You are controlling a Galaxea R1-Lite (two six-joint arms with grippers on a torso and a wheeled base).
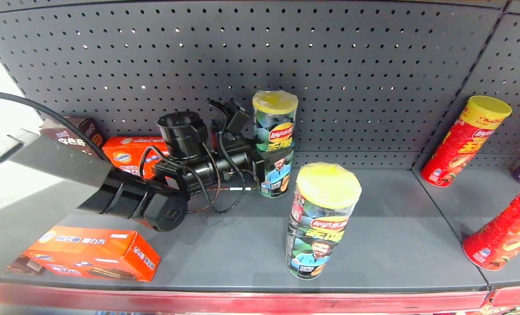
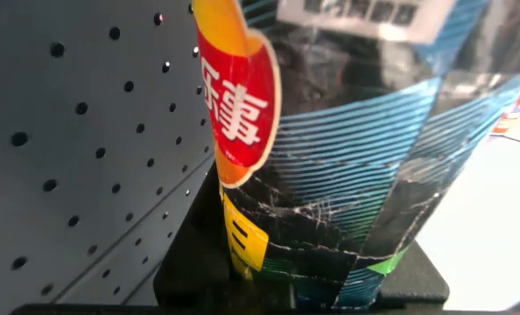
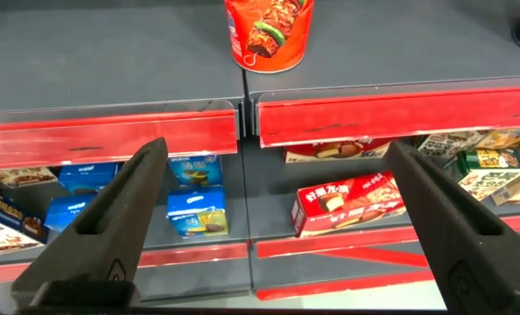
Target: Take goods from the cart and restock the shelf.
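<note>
**Left arm clamped on a chip can at the back of the shelf**

While the left gripper (image 1: 274, 162) grips the rear can (image 1: 275, 127) at mid-height, that can stands upright close to the pegboard (image 1: 330, 65) along the back edge of the shelf (image 1: 395, 236). I can't tell whether its base bears on the board. In the left wrist view the rear can (image 2: 347, 175) sits just beside the pegboard (image 2: 67, 175).

A matching front can (image 1: 319, 223) stands nearer the front edge, apart from the held one. Both have yellow lids and dark wraps in green and blue, with a red-and-yellow badge and a drawn bearded man.

Bare board runs from the front can to the shelf's right edge. Beyond that edge are two tilted red cans (image 1: 463, 142). An orange box (image 1: 91, 253) lies at the front left corner. Another orange box (image 1: 131, 153) and a brown box (image 1: 74, 131) sit at the back left.

The right gripper (image 3: 277, 236) hangs with its fingers (image 3: 111, 227) spread wide and nothing between them. It faces a red edge strip (image 3: 347, 118), and a red can (image 3: 269, 31) stands close behind that strip.
</note>
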